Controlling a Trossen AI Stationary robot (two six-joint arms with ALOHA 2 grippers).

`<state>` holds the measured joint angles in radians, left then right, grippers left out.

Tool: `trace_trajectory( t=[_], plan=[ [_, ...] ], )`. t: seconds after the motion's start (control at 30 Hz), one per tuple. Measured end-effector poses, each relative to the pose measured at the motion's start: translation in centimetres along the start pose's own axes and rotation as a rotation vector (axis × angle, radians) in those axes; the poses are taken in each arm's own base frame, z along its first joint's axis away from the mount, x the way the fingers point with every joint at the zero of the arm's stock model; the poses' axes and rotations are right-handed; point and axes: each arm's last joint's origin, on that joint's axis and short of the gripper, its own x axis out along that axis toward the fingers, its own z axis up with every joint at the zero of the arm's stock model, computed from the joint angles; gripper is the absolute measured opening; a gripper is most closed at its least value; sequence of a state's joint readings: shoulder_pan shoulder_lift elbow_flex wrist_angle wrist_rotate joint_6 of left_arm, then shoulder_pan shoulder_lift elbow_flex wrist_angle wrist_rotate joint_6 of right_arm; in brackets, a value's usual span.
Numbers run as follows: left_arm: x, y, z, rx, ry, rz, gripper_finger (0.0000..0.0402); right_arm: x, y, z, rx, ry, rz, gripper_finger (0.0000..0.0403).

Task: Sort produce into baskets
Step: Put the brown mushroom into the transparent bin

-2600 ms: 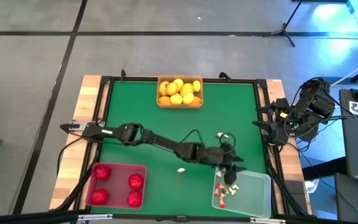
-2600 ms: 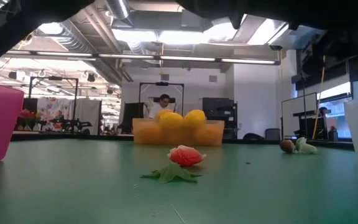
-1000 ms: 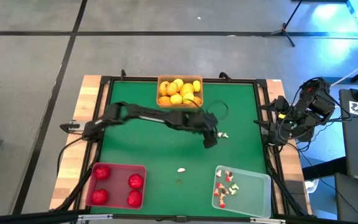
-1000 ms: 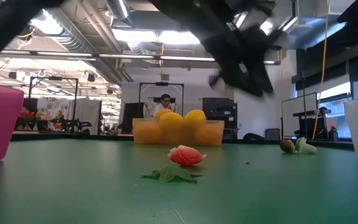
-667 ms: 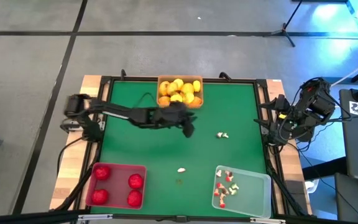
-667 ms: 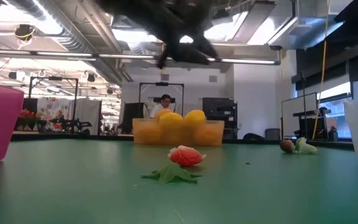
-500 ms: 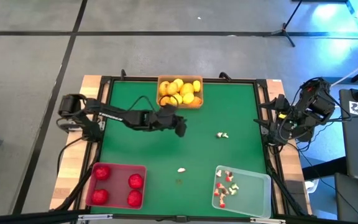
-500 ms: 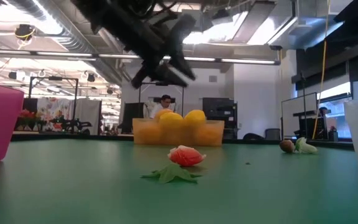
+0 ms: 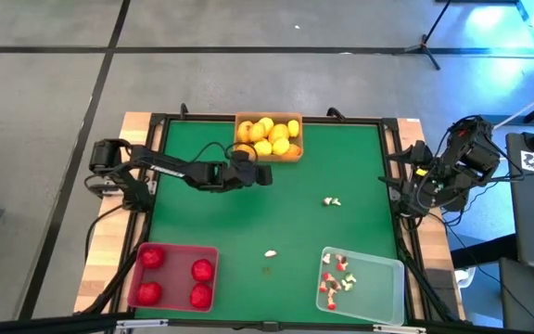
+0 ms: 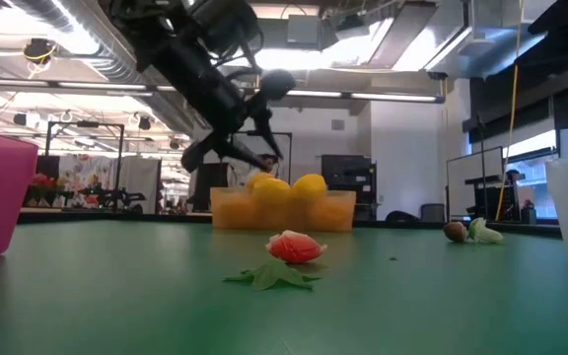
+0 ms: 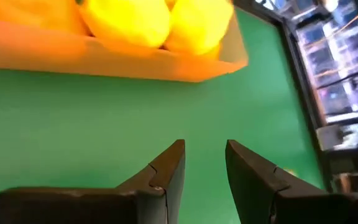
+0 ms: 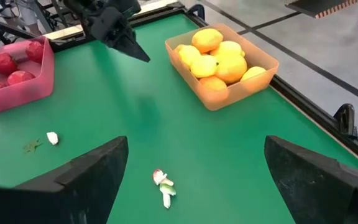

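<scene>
Your left gripper (image 9: 265,175) hovers empty, fingers slightly parted, just beside the orange basket (image 9: 268,155) of yellow fruit (image 9: 266,135), while your right gripper (image 12: 197,180) waits wide open off the table's right edge.

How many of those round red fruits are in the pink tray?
4, all in the translucent red plastic tray at the table's near left corner: far left, far right, near left, near right. None looks hidden.

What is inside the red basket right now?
The red basket holds four red round fruits, one toward each corner, apart from each other. Nothing covers them from above; in the low view its wall hides the contents.
</scene>
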<state>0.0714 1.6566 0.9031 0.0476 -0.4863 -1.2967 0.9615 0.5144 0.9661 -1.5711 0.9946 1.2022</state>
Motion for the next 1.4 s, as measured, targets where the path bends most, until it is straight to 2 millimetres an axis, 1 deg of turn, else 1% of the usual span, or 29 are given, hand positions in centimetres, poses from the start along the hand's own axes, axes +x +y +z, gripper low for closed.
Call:
trace_trajectory(
  t=[0.13,0.2,0.3,0.37,0.47,0.57,0.7,0.8,0.93,1.0,1.07,1.13,1.23,1.3,1.4],
  plan=[
    [0.3,0.3,0.6,0.017,-0.016,0.018,0.0111,0.0,0.0,0.0,-0.002,-0.015,-0.006,0.0374],
    [0.4,-0.1,0.8,0.012,-0.017,-0.024,0.0111,0.0,0.0,0.0,-0.002,-0.017,-0.006,0.0374],
    [0.3,-1.8,1.2,0.125,-0.032,-0.201,0.0111,0.0,0.0,0.1,-0.002,-0.018,-0.007,0.0374],
    [0.2,-3.1,1.6,0.211,-0.115,-0.334,0.0111,0.0,0.0,0.1,-0.002,-0.03,-0.011,0.0374],
    [0.6,-4.9,1.9,0.392,-0.238,-0.442,0.0111,0.0,-0.1,0.1,-0.003,-0.048,-0.018,0.0374],
    [2.0,-6.2,1.6,0.514,-0.25,-0.468,0.0112,0.0,-0.1,0.1,-0.003,-0.047,-0.018,0.0374],
    [4.3,-7.4,0.5,0.65,-0.173,-0.55,0.0112,0.0,0.0,0.1,0.002,-0.045,-0.017,0.0374],
    [5.7,-7.7,0.1,0.684,-0.101,-0.623,0.0112,0.0,0.0,0.1,0.004,-0.04,-0.015,0.0374],
    [7.6,-7.4,-1.0,0.71,0.038,-0.712,0.0112,0.0,0.0,0.1,0.006,-0.04,-0.014,0.0374],
    [8.3,-7.5,-1.5,0.722,0.088,-0.756,0.0114,0.0,0.0,0.1,0.006,-0.04,-0.014,0.0374],
    [8.6,-7.9,-2.1,0.734,0.106,-0.789,0.0126,0.0,0.0,0.1,0.006,-0.04,-0.014,0.0374],
    [9.1,-7.9,-2.7,0.746,0.087,-0.759,0.0143,0.0,0.0,0.1,0.012,-0.039,-0.014,0.0374],
    [9.1,-7.9,-3.1,0.741,0.053,-0.709,0.0163,0.0,0.0,0.1,0.026,-0.032,-0.011,0.0374],
    [8.8,-8.3,-2.9,0.735,0.012,-0.697,0.0171,0.0,0.0,0.1,0.026,-0.032,-0.011,0.0374],
    [8.7,-8.4,-2.9,0.739,0.002,-0.699,0.0175,0.0,0.0,0.1,0.025,-0.032,-0.011,0.0374]
  ],
)
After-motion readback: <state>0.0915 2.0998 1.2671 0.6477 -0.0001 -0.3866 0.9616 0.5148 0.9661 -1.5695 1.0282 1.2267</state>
